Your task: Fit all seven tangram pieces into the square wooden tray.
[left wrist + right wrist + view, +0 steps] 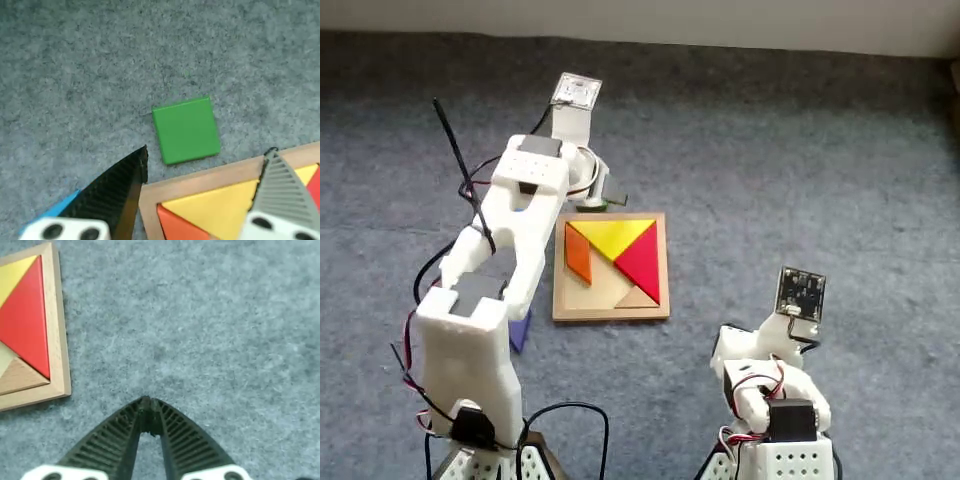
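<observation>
Right gripper (146, 416) over grey carpet (200, 330), fingers pressed together, nothing between them. Corner of wooden tray (59, 330) lies well apart. Inside: red triangle (27, 320) against the rim, yellow piece (12, 272) and tan triangle (17, 377) touching it.

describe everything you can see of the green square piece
The green square tangram piece is a flat, smooth, evenly coloured tile with crisp edges, looking like painted wood. It lies flat on the grey carpet, just outside the rim of the square wooden tray and slightly askew to it, with a narrow carpet gap between. The left gripper sits near it, jaws open; nothing else seems to touch it.
</observation>
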Controlling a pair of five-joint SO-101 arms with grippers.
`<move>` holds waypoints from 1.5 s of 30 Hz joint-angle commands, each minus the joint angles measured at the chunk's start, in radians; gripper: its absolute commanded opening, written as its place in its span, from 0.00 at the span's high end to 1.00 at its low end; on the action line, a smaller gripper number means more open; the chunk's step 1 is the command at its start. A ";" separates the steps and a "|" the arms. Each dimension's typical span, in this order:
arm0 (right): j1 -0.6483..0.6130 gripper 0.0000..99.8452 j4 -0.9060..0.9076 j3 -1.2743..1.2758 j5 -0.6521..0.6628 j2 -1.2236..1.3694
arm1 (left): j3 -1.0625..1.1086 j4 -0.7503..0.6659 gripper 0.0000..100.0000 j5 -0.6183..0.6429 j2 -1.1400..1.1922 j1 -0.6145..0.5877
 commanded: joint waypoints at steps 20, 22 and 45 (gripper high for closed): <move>0.054 1.00 -0.019 0.143 0.009 -0.013 | -0.783 0.420 0.82 0.006 0.466 0.018; 0.054 1.00 -0.019 0.143 0.009 -0.013 | -0.834 0.460 0.82 0.006 0.466 0.019; 0.058 1.00 -0.019 0.143 0.009 -0.013 | -0.961 0.710 0.69 -0.044 0.473 -0.004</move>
